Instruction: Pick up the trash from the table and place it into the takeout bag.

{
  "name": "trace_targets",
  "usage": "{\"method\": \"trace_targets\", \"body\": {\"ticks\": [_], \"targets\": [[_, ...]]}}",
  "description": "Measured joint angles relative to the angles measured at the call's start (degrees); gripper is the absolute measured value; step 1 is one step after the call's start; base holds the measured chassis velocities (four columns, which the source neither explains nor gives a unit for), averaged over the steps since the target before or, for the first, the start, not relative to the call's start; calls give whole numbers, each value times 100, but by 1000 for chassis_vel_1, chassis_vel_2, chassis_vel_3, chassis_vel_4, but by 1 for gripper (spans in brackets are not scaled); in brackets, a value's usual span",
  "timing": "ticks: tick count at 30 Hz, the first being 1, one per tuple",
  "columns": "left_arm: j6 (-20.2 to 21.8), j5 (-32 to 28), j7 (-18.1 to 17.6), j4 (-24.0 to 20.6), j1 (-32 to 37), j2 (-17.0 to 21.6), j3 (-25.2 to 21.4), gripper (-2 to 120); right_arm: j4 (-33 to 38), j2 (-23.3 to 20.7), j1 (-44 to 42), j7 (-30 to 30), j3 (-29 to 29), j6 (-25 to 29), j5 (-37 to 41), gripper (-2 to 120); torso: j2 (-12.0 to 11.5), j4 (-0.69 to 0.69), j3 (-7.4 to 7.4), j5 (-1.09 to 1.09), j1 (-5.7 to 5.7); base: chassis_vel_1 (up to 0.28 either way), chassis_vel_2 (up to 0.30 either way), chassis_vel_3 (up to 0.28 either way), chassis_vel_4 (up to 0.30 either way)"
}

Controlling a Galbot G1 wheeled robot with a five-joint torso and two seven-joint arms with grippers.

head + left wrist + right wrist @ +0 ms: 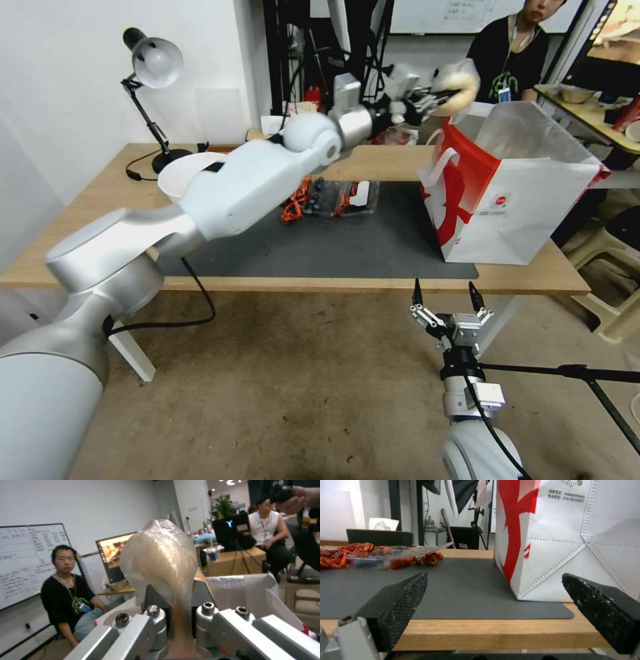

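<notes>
Your left gripper (437, 93) is clenched on the wrapped ball (459, 85), held up over the bag's (513, 200) open top. Your right gripper (447, 295) hangs released in front of the table (100, 200) edge, bag just beyond it.

Right gripper (493, 605) open, its two black textured fingers (398, 605) spread wide, level with the near edge of the table (486, 635). Takeout bag (573, 537) upright on the dark grey mat (460, 590), at its right corner. Clear tray (396, 553) with red shreds (351, 548) at the mat's far edge.
</notes>
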Motion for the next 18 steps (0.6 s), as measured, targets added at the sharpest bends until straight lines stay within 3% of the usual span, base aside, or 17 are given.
{"method": "trace_targets", "body": {"ticks": [13, 18], "targets": [[266, 253, 481, 965, -572, -1095, 657, 4, -2, 21, 39, 1, 1, 25, 23, 100, 1, -1, 0, 1, 0, 0, 0, 0, 0], [341, 472, 731, 1247, -675, -1230, 721, 4, 4, 12, 36, 1, 18, 38, 46, 100, 1, -3, 0, 1, 0, 0, 0, 0, 0]]}}
